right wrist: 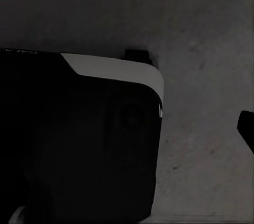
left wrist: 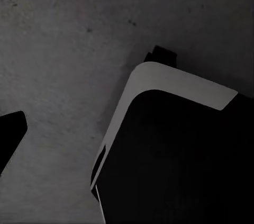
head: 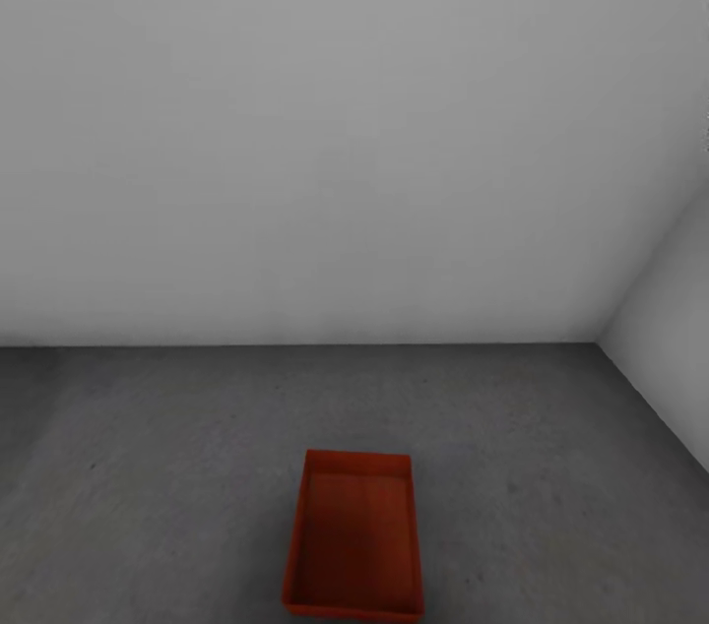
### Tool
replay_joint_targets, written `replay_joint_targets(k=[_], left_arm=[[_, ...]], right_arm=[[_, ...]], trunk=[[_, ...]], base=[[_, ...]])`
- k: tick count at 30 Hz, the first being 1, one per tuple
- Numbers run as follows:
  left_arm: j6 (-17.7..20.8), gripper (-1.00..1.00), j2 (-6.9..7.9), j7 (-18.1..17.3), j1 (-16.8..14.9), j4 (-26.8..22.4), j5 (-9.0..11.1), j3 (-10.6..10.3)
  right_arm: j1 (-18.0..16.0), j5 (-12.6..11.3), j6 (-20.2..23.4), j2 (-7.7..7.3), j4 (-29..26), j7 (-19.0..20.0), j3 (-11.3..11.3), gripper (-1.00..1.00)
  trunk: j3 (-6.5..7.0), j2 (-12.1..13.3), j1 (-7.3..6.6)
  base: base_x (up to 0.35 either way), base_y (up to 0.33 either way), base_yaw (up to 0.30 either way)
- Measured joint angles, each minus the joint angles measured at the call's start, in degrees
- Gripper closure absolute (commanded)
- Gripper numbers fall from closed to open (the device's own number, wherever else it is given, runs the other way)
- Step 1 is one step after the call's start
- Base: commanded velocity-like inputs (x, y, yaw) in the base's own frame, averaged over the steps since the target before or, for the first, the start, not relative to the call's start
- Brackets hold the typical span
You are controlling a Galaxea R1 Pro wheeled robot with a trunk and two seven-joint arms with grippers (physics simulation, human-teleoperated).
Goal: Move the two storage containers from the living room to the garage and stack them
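Head view, left to right: dark grey concrete floor (head: 148, 467) runs across the lower part of the frame, with a plain white-grey back wall (head: 325, 122) above it. The two meet in a straight line a bit below mid-height. Centred at the bottom edge sits one red-orange storage container (head: 353, 537), open top up, long side running away from the camera, resting flat on the floor. Its inside looks bare, shaded darker toward the near end. Its near edge is just above the bottom of the frame. Well apart from both walls. Far right: a second white-grey side wall (head: 670, 348) comes in at an angle and meets the back wall in a corner.

Left wrist view: mottled grey floor (left wrist: 58, 49) with small dark specks. A dark part at the picture's edge (left wrist: 10, 134) could be a fingertip of the left pincer; open or closed, cannot tell. A large black body with a pale grey curved edge, the robot's base (left wrist: 174, 150), covers the other side.

Right wrist view: the same black, pale-edged base (right wrist: 79, 139) on one side, grey floor (right wrist: 206, 49) beside it. A small dark tip at the edge (right wrist: 247, 126), maybe a right pincer finger; state cannot be told.
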Motion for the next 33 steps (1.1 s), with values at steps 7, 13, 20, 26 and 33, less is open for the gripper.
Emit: replay_joint_targets(k=[7,13,20,26,33], left_arm=[[-3.14,-1.0,0.22,0.0,0.77,-0.72,-0.24,-0.17],[-3.92,-1.0,0.09,0.03,0.87,-0.23,-0.11,-0.23],[-4.07,-1.0,0.21,0.01,0.86,-0.55,-0.31,-0.18],[-4.09,-1.0,0.18,0.02,0.87,-0.33,-0.3,-0.23],[-4.1,-1.0,0.23,0.02,0.87,-0.35,-0.32,-0.21]], right_arm=[[0.8,0.22,-0.02,0.17,-0.01,0.36,0.05,-1.0],[0.97,0.23,-0.23,0.47,-0.01,0.43,0.07,-1.0],[1.18,0.2,-0.31,0.38,-0.01,0.56,0.05,-1.0],[1.24,0.27,-0.07,0.47,-0.01,1.19,0.07,-1.0],[1.44,0.28,-0.09,0.54,-0.01,1.37,0.11,-1.0]], trunk=[[0.65,0.0,0.0],[1.2,0.0,0.0],[1.85,0.0,0.0],[2.41,0.0,0.0],[3.05,0.0,0.0]], base=[[0.0,0.0,0.0],[0.0,0.0,0.0],[0.0,0.0,0.0],[0.0,0.0,0.0],[0.0,0.0,0.0]])
